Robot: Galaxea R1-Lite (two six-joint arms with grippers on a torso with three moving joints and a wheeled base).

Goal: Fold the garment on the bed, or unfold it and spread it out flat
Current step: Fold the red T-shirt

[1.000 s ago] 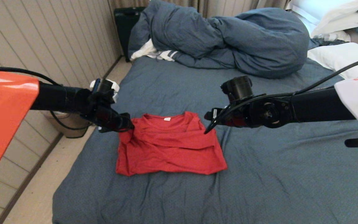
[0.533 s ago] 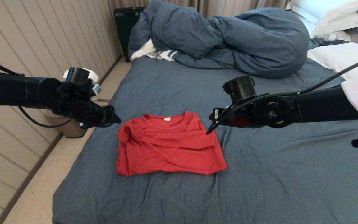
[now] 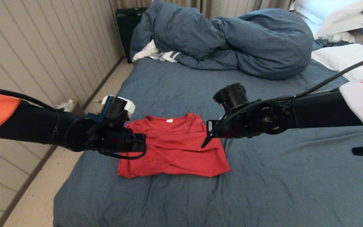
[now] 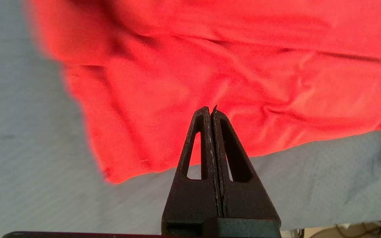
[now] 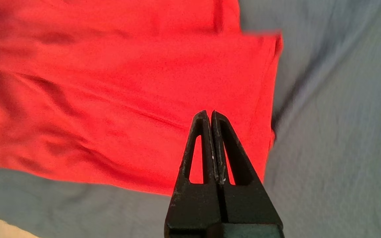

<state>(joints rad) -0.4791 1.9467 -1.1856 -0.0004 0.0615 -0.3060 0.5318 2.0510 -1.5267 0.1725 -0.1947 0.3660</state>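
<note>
one garment (image 3: 173,148), one bed (image 3: 263,189), one duvet (image 3: 232,41), two arms

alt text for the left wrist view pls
The left gripper, fingers shut together and holding nothing, points at a wrinkled red T-shirt lying on a blue-grey bed sheet. One corner of the shirt shows beside it.

The left gripper (image 3: 142,143), which had drawn back off the bed's edge, is now over the shirt's (image 3: 181,148) left side; the right gripper (image 3: 204,145) dipped slightly inward.

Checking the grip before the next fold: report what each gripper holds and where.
Nothing is held. Left gripper and right gripper are both shut and empty above the garment.
</note>
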